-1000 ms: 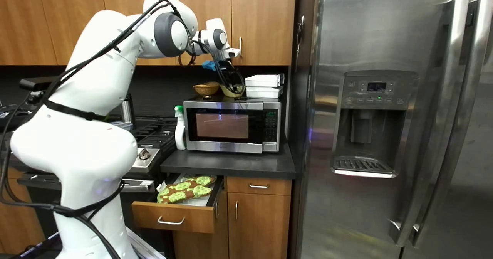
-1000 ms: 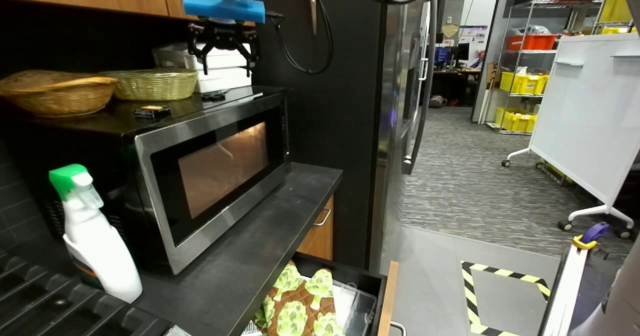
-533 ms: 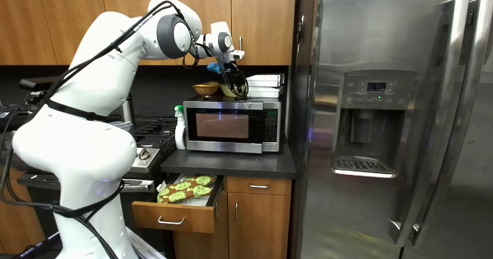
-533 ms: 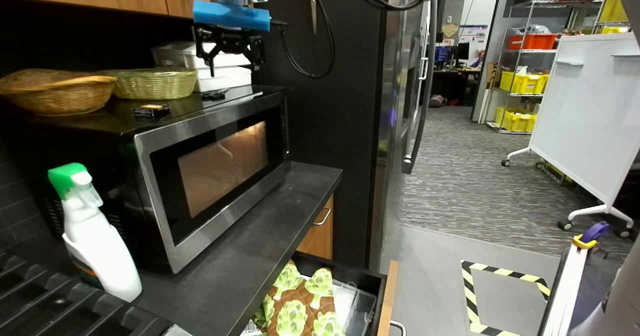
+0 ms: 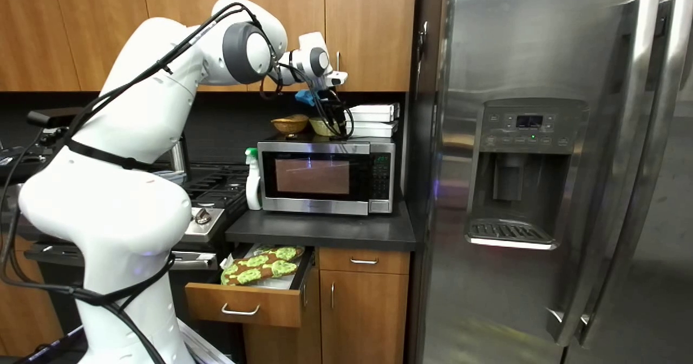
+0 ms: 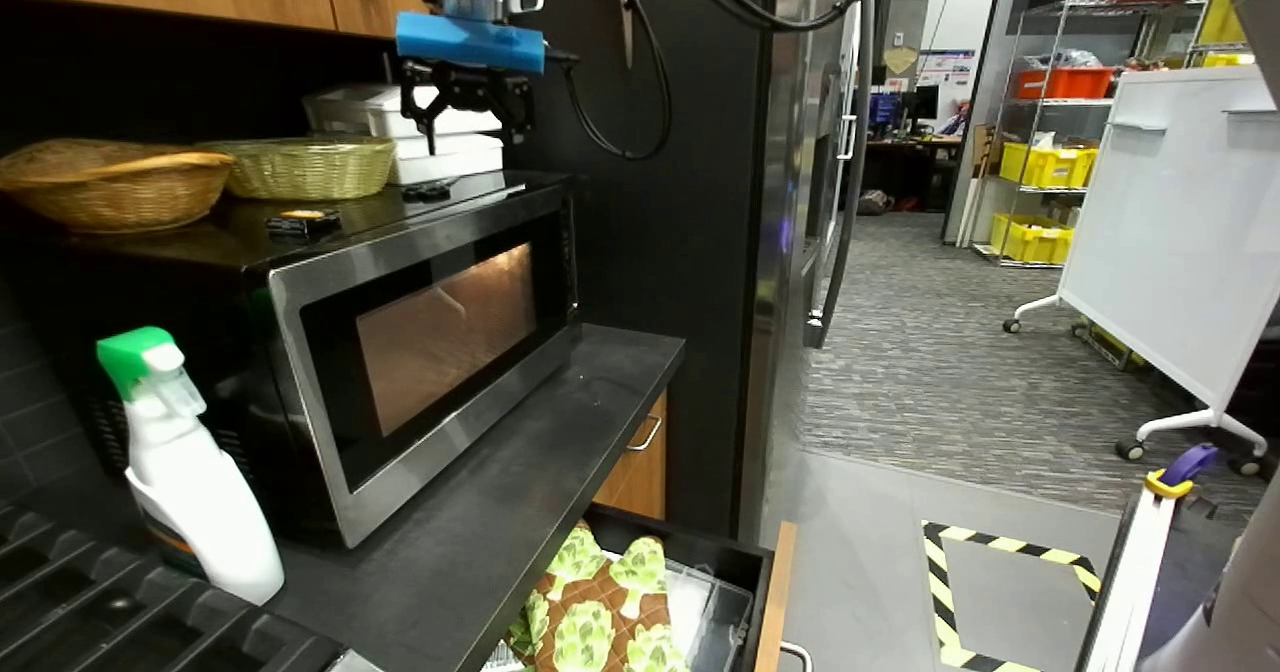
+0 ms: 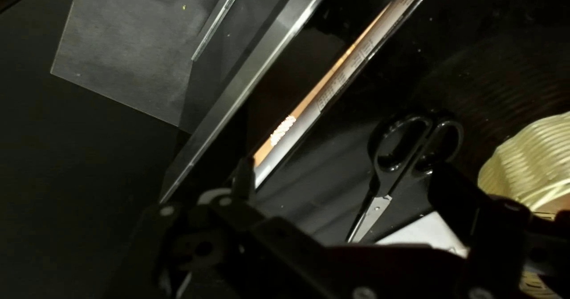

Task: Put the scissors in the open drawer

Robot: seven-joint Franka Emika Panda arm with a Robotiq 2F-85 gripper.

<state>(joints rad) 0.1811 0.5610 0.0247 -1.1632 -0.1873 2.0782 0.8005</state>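
Note:
The scissors, with black handles and short silver blades, lie on top of the microwave in the wrist view. They also show as a small dark shape in an exterior view. My gripper is open and empty above the microwave top, over the scissors and apart from them. In the wrist view its fingers stand on either side of the scissors; the blade tips are hidden by the gripper body. The open drawer is below the counter, and its front edge shows in an exterior view.
The microwave stands on the dark counter. Wicker baskets, white boxes and a small black item are on it. A spray bottle is beside it. Upper cabinets hang above. A patterned mitt lies in the drawer.
The arm has moved a little toward the fridge side and lowered slightly over the microwave top. The gripper has stayed open. The drawer and other objects have not moved.

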